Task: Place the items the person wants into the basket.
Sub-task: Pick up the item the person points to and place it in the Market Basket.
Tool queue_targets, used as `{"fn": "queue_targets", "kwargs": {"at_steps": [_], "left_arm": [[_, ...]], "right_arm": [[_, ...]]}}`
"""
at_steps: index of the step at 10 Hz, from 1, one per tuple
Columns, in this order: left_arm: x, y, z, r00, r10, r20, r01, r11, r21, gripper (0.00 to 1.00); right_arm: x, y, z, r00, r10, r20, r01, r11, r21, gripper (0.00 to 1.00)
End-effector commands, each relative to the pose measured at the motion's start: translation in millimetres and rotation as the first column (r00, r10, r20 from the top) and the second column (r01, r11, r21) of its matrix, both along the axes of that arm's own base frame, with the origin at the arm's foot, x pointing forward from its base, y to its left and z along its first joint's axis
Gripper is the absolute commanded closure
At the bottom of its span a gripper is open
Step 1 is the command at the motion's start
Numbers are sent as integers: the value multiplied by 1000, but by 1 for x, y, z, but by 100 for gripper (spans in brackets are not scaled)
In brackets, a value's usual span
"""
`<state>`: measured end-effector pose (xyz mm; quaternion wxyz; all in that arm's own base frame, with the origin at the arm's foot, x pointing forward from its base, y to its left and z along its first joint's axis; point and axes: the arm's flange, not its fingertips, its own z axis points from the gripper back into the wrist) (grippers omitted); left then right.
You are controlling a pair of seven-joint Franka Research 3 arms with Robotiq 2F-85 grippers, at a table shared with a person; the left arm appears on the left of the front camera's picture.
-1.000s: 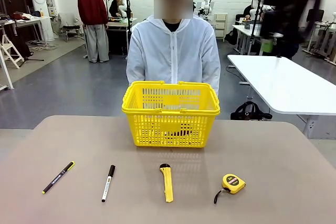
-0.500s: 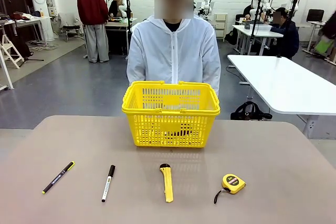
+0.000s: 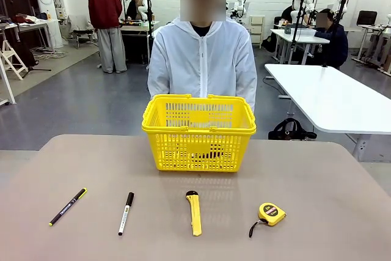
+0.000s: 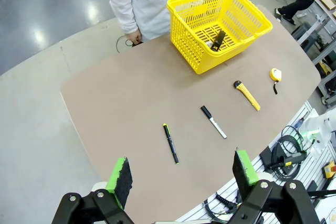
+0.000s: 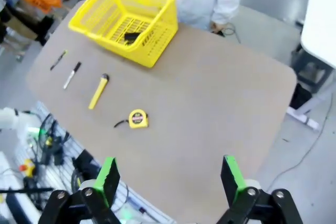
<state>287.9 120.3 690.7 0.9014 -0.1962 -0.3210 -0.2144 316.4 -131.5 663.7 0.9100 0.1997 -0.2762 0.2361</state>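
The yellow basket (image 3: 198,150) stands mid-table in front of the person (image 3: 201,59) in a white coat. Along the near side lie the items: a black pen (image 3: 68,206) with yellow-green ends and a white marker (image 3: 126,213) with a black cap. High above the table my left gripper (image 4: 182,174) is open with nothing in it, looking down on the pen (image 4: 170,143), the marker (image 4: 213,121) and the basket (image 4: 206,52). My right gripper (image 5: 169,178) is likewise open and bare, high over the table's other end, with the basket (image 5: 157,45) far off.
A yellow utility knife (image 3: 194,212) and a yellow-and-black tape measure (image 3: 269,214) lie right of the pens. A small dark object (image 4: 218,40) lies in the basket. The person's hands hang at the far edge. Cables and gear sit below the table's near edge.
A blurred arm at the front view's upper right a second ago has swung out of that picture. The things on the table and the person have not moved.
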Motion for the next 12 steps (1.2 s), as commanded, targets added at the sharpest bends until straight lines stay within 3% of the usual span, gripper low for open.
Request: {"fn": "queue_targets", "kwargs": {"at_steps": [1, 4, 5, 12], "left_arm": [[0, 1, 0, 1000, -19, 2, 19, 1000, -5, 0], [0, 1, 0, 1000, -19, 2, 19, 1000, -5, 0], [0, 1, 0, 1000, -19, 2, 19, 1000, -5, 0], [0, 1, 0, 1000, -19, 2, 19, 1000, -5, 0]], "right_arm": [[-18, 7, -5, 998, 63, 25, -62, 997, -38, 0], [-26, 22, -3, 997, 67, 38, -63, 994, -88, 0], [-21, 8, 1, 997, 64, 30, -63, 997, -34, 0], [-21, 8, 1, 997, 64, 30, -63, 997, -34, 0]]}}
